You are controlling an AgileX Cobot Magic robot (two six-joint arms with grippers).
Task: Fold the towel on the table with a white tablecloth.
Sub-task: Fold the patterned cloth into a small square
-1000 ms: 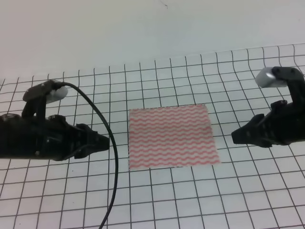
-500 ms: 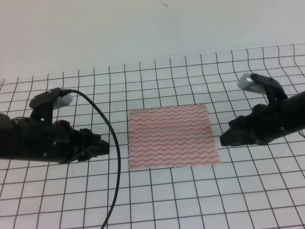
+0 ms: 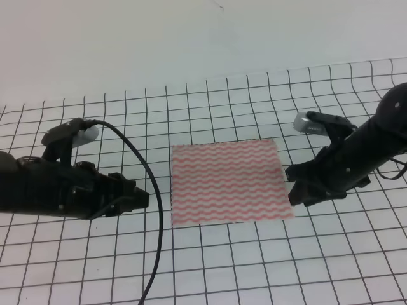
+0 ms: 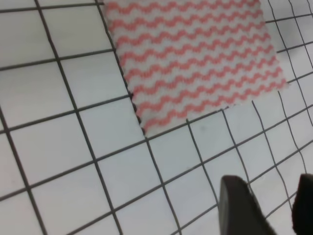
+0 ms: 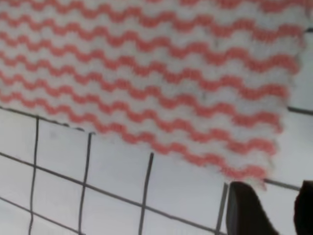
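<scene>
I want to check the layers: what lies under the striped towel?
The towel lies flat on the white tablecloth with black grid lines, which shows all around it. The part of the grid beneath the towel is covered and cannot be seen.

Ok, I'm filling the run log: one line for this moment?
towel: flat, unfolded | left gripper: open, off towel | right gripper: open, at right edge

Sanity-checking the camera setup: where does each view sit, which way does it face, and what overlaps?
Exterior high: above the front, facing down and back; sees the pink-red wavy-striped towel flat on the black-grid white tablecloth, left gripper and right gripper flanking it.
Left wrist: on the left arm, looking down; towel corner, dark fingertips bottom right, jaws apart.
Right wrist: on the right arm, close above the towel's edge; fingertips bottom right, jaws apart.
Shared: all three show the towel and grid cloth.
</scene>
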